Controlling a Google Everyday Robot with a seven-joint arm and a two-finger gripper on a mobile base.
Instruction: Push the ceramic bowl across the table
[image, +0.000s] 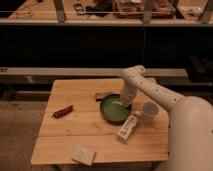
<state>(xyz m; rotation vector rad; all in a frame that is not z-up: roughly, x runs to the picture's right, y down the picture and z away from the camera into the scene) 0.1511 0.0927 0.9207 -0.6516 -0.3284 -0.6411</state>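
The green ceramic bowl (114, 109) sits right of the middle of the light wooden table (70, 135). My white arm reaches in from the right and bends down to the bowl. My gripper (125, 103) is at the bowl's right rim, dipping into or against the inside of it. The bowl looks upright and flat on the table.
A small white cup (149, 110) stands just right of the bowl. A white bottle (127, 127) lies in front of the bowl. A dark bar (102, 95) lies behind it. A red-brown packet (63, 111) is at the left, a beige block (83, 155) near the front edge.
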